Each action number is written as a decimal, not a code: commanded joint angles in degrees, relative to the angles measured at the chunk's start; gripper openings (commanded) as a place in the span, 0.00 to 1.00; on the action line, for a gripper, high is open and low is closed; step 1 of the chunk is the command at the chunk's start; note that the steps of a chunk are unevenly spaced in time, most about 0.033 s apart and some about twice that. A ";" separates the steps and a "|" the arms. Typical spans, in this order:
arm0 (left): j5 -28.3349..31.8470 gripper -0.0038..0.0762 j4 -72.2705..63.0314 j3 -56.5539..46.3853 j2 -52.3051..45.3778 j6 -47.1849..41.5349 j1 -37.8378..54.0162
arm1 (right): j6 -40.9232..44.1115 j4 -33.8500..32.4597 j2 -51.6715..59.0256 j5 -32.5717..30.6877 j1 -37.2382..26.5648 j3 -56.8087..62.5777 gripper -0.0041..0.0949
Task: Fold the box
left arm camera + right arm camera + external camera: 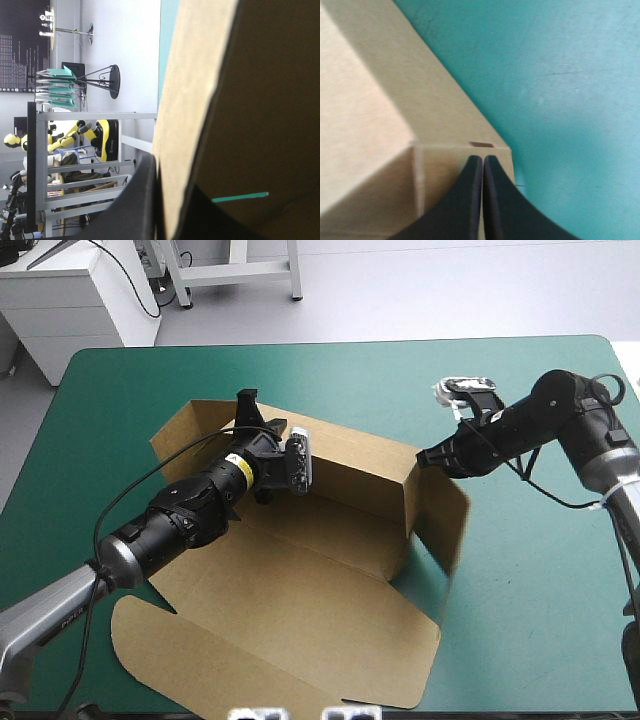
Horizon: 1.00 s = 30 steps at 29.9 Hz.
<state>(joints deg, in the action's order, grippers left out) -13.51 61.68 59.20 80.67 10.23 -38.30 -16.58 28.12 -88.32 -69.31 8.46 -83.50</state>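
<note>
Readable text: none in any view.
Yellow band (238, 469), 11 o'clock over the box (330, 590): marks too small.

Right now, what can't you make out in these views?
- High view: the left gripper covers part of the box back wall and the floor beneath it.
- Left wrist view: the box wall blocks most of the table ahead.
- Right wrist view: the right gripper covers part of the box's side flap, so contact there is unclear.
</note>
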 commanded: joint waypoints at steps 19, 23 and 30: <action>-3.88 0.04 -0.53 2.29 -1.31 -4.99 -0.12 | -6.45 -4.22 4.84 7.45 7.97 -1.13 0.04; -9.62 0.04 -0.53 2.96 0.32 -6.25 -0.12 | -8.03 -4.23 5.44 9.68 7.97 -1.13 0.04; -16.13 0.04 -0.82 6.90 3.53 -10.83 -0.12 | -12.08 -6.16 5.25 16.64 7.97 0.98 0.04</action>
<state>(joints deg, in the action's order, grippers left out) -24.19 62.54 63.29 84.80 4.48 -38.37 -26.46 21.91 -85.20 -59.41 16.38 -82.43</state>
